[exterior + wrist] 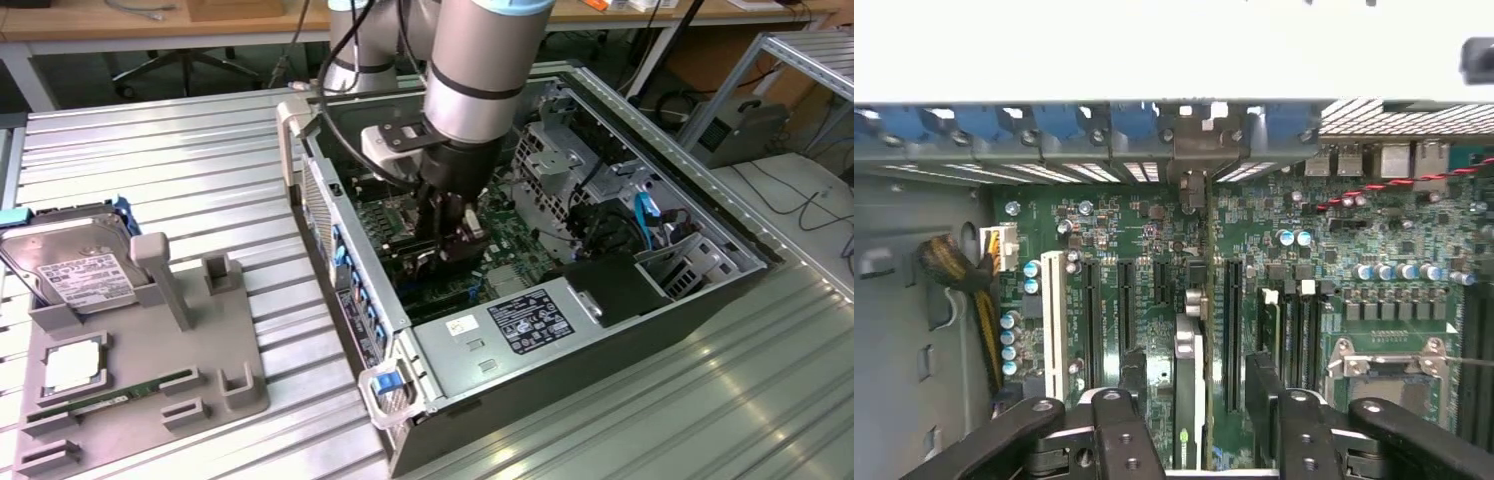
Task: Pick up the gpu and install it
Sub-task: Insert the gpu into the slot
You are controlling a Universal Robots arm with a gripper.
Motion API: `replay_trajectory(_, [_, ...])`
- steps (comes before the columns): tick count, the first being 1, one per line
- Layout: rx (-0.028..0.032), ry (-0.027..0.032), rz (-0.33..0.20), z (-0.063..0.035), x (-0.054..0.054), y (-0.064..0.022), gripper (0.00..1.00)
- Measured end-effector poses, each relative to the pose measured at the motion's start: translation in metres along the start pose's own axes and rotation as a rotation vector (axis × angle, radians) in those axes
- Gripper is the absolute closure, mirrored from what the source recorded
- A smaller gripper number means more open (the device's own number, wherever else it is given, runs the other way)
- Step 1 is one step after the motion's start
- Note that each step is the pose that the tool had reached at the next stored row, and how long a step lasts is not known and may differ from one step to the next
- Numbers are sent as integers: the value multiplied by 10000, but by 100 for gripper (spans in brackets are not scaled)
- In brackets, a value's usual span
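The gpu stands on edge in a motherboard slot inside the open computer case, its end bracket against the rear slot row with blue latches. My gripper straddles the card from above, and its black fingers stand on either side with a gap to the card, so it is open and not gripping. In the exterior view the gripper reaches down into the middle of the case, with the gpu dark and partly hidden beneath it.
A grey fixture tray lies at the exterior view's left, carrying a silver hard drive, a green RAM stick and a CPU. Inside the case are drive cages, a power supply and cables.
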State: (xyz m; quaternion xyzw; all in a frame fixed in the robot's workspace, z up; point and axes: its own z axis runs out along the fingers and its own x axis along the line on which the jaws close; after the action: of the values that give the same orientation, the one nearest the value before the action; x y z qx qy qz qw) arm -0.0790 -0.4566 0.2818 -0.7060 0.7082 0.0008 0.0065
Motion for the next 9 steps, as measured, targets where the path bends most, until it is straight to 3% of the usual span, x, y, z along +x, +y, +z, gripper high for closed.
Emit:
replay_trajectory(4, [3, 0, 0, -200, -2, -2, 48])
replay_trajectory(9, [6, -1, 0, -344, -4, -3, 48])
